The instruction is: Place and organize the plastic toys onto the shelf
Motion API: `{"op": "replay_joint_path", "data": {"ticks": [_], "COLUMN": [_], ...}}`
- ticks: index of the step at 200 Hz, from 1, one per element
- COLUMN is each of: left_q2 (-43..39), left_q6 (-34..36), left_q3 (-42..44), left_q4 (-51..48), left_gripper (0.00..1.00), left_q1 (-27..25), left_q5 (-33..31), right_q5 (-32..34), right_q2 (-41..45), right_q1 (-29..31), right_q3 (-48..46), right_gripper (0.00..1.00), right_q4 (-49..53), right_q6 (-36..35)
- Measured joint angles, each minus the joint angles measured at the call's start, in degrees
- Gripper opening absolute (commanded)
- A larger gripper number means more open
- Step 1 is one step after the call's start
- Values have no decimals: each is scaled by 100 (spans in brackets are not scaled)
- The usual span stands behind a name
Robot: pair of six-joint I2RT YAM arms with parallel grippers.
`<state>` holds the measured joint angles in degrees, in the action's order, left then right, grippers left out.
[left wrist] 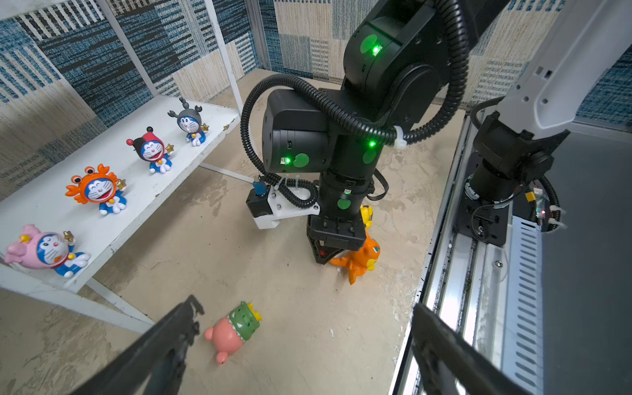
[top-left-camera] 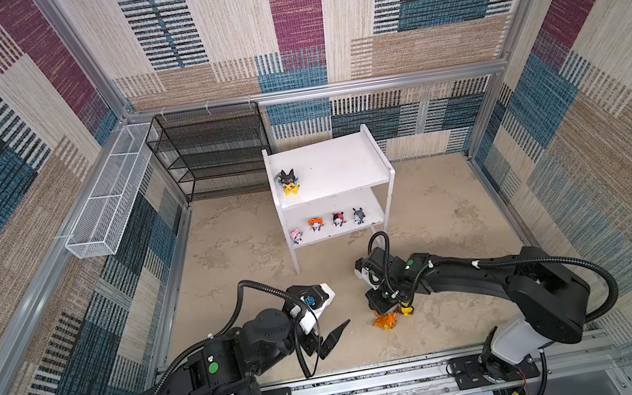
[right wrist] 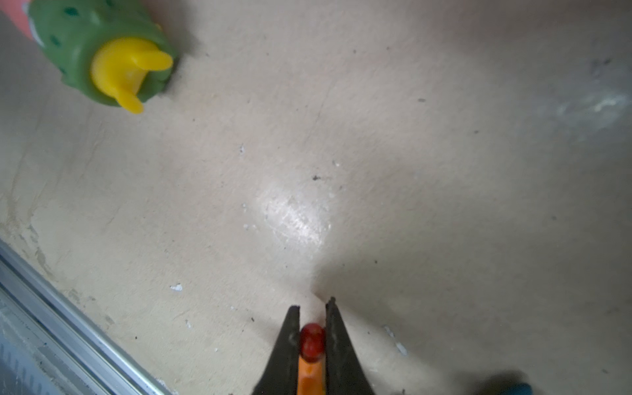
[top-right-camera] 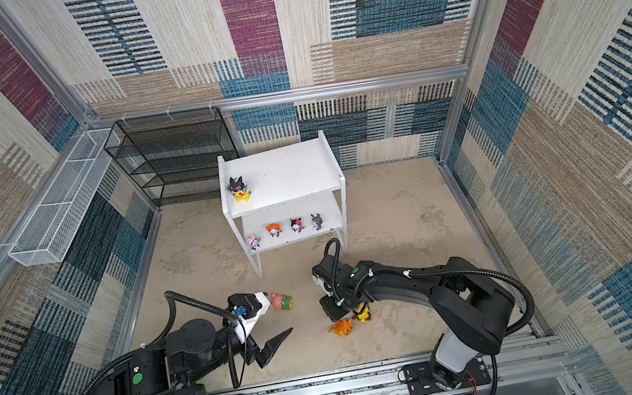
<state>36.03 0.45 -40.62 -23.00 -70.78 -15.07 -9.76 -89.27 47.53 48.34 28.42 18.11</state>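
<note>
The shelf stands at the back of the surface. At its top board's left front corner the black-hooded yellow toy stands upright, facing forward. Along the lower board four tiny ones stand upright in a row, faces forward: pink-hooded toy, crab-hooded toy, red-and-black toy, grey toy. Before the shelf's left front leg the pink-and-green toy lies on its side, long axis roughly along the shelf's front edge, green head toward the right arm. The left end effector gapes wide near it, holding nothing. Before the shelf's right front leg the right end effector is pinched tight on the orange toy, on its red-tipped stalk, which runs lengthwise between the fingers; a yellow toy shows just beside it.
</note>
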Motion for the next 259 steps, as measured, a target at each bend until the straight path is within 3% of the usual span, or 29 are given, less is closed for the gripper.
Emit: {"op": "replay_joint_path", "data": {"ticks": [53, 117, 128, 140, 173, 234, 259], "left_q2": [33, -46, -46, -44, 201, 678, 673], "left_q6": [22, 22, 22, 22, 20, -76, -114], "left_q3": [33, 46, 46, 46, 142, 658, 719], "left_q4": [55, 70, 74, 87, 229, 651, 793], "left_gripper": [99, 99, 99, 99, 99, 99, 99], "left_q1": [-9, -9, -9, -9, -9, -15, -20], "left_q5": [-46, -109, -109, -107, -50, 361, 487], "right_q5": [289, 446, 511, 531, 699, 929, 857], "right_q2": [-151, -457, -452, -382, 271, 2282, 2865], "right_q1": [0, 2, 2, 0, -2, 2, 269], "right_q3": [70, 179, 192, 195, 162, -643, -754], "right_gripper": [25, 26, 29, 39, 67, 75, 76], "right_q4": [-315, -525, -546, -588, -603, -94, 179], "right_q6": [157, 195, 190, 146, 28, 232, 457]}}
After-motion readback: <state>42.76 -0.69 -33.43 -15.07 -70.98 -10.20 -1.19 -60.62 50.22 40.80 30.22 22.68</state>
